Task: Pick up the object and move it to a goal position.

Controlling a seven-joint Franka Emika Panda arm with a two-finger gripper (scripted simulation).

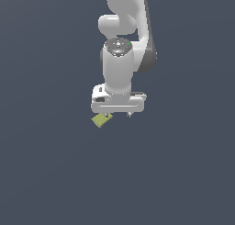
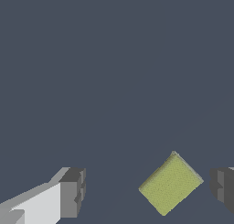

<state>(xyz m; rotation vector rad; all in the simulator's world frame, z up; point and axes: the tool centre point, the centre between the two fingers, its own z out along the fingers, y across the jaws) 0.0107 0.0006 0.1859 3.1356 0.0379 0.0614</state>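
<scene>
The object is a small flat olive block (image 1: 101, 120) lying on the dark floor, turned at an angle. In the exterior view it sits just below the gripper's finger on the exterior view's left, partly hidden by it. My white gripper (image 1: 118, 114) hangs above it, pointing down, jaws wide apart and empty. In the wrist view the block (image 2: 170, 184) lies between the two dark fingertips (image 2: 73, 191), much closer to one of them, and touches neither. The gripper (image 2: 148, 191) is open.
A plain dark grey floor (image 1: 183, 173) fills both views. No other object, container or goal marker shows. The white arm rises above the gripper in the exterior view.
</scene>
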